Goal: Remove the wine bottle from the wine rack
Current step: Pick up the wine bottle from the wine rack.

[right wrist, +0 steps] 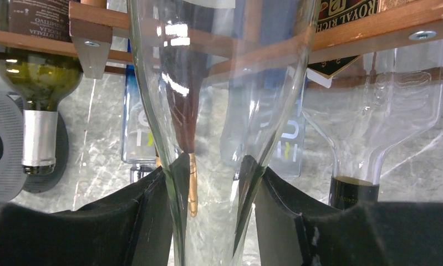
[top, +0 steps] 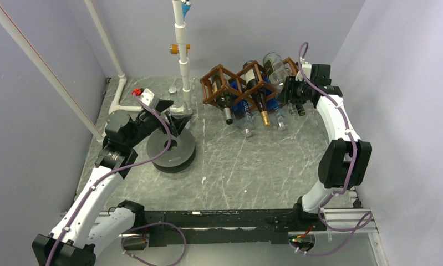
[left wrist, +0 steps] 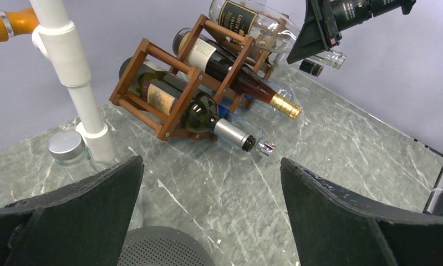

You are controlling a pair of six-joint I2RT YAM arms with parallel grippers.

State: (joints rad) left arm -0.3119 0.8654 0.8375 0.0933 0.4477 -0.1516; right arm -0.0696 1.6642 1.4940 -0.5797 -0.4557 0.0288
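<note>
The brown wooden wine rack (top: 230,83) stands at the back of the table and holds several bottles; it also shows in the left wrist view (left wrist: 169,83) and as wooden bars in the right wrist view (right wrist: 374,27). A clear glass wine bottle (top: 274,64) lies tilted in the rack's upper right cell. My right gripper (right wrist: 213,172) is shut on its neck (right wrist: 219,111), a finger pressed to each side of the glass. It sits at the rack's right end (top: 290,91). My left gripper (left wrist: 210,166) is open and empty, well left of the rack (top: 172,113).
A grey round perforated disc (top: 171,151) lies under the left gripper. A white pipe stand (top: 181,55) rises beside a small clear bottle with a silver cap (left wrist: 69,149). A dark green bottle (left wrist: 202,113) and a gold-foiled one (left wrist: 252,88) stick out of the rack's front.
</note>
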